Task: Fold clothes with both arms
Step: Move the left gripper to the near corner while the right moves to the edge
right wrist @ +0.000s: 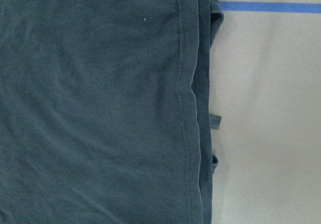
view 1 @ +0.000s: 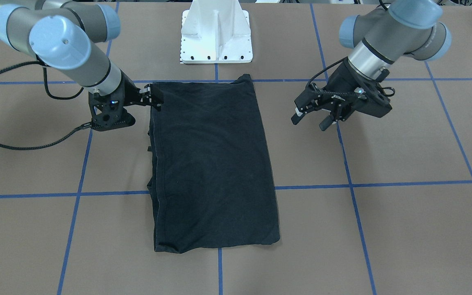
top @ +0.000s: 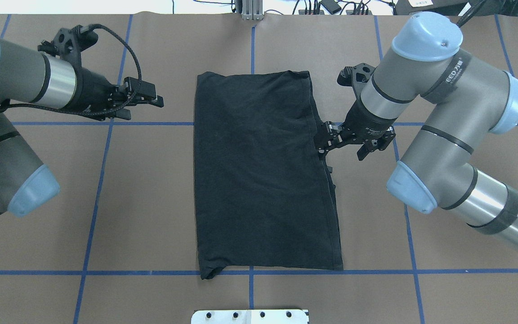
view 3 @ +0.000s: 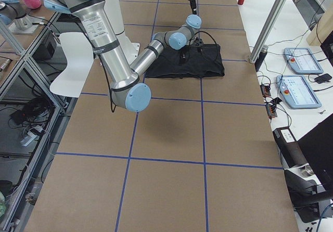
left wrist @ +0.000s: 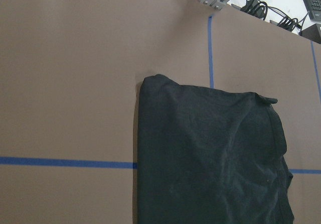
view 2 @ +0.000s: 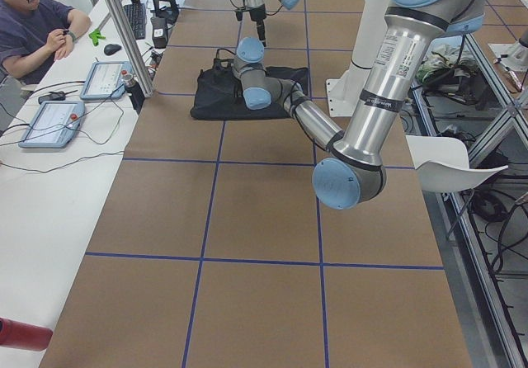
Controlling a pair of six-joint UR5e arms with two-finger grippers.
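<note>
black t-shirt (view 1: pixel 211 164) lies flat; right tool (view 1: pixel 154 98) spread open at its edge (the hemmed side), left tool (view 1: pixel 310 121) open, well apart.

Matt black cloth T-shirt (view 1: pixel 213 164); matt brown paper table (view 1: pixel 404 164); smooth white pedestal (view 1: pixel 216 32).

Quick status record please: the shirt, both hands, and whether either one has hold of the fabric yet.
T-shirt: folded into a long rectangle, flat on the table, print not showing
Right hand: looks open, at the shirt's layered long edge; contact unclear
Left hand: open, above bare table, apart from the shirt
Grip on fabric: none seen
</note>
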